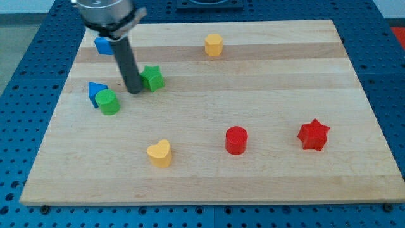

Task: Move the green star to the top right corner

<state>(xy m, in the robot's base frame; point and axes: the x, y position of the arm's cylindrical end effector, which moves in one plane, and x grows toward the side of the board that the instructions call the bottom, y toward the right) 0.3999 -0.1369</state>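
The green star lies on the wooden board in the upper left part of the view. My tip stands just to the star's left, touching or almost touching its left side. The rod rises from there to the arm's head at the view's top left. The board's top right corner is far to the star's right.
A green cylinder and a blue triangular block sit left below my tip. A blue block lies behind the rod. A yellow hexagon, yellow heart, red cylinder and red star lie elsewhere.
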